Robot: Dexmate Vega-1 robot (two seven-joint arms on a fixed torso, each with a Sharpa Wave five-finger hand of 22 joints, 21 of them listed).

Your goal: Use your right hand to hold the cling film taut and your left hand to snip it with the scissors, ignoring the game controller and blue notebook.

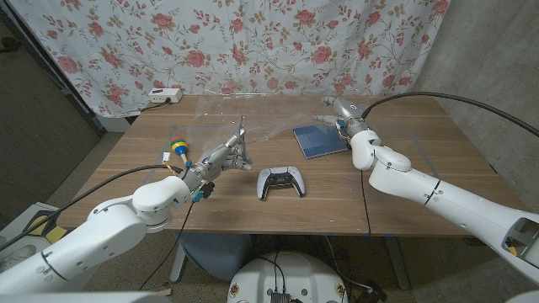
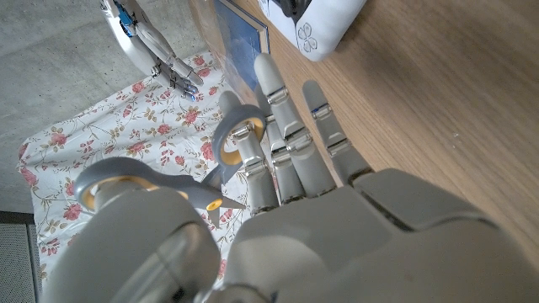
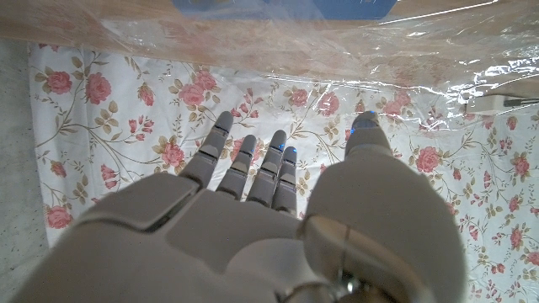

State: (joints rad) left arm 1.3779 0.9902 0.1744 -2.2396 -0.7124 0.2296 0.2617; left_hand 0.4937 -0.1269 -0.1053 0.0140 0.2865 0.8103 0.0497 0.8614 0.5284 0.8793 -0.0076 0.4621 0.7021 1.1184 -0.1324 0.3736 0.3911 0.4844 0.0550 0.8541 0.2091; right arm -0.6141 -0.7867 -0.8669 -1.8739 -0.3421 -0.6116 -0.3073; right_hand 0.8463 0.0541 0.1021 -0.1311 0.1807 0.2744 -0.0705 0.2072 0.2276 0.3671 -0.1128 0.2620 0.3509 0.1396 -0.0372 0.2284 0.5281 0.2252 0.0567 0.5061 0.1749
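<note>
Scissors (image 1: 238, 139) sit in the left hand (image 1: 221, 158), fingers (image 2: 286, 139) through the grey handles, blades pointing up above the tabletop (image 1: 210, 206). Cling film (image 1: 278, 118) stretches across the far middle (it is hard to see) toward the right hand (image 1: 341, 112), which is open, not holding it, beside the blue notebook (image 1: 320, 140). Game controller (image 1: 280, 182) lies near the front edge.

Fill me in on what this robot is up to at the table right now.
The left hand holds grey-handled scissors, blades raised toward a stretch of cling film above the table. The right hand is up at the film's far end, open and not holding it. No cut is visible yet. A white game controller and blue notebook lie untouched.
</note>
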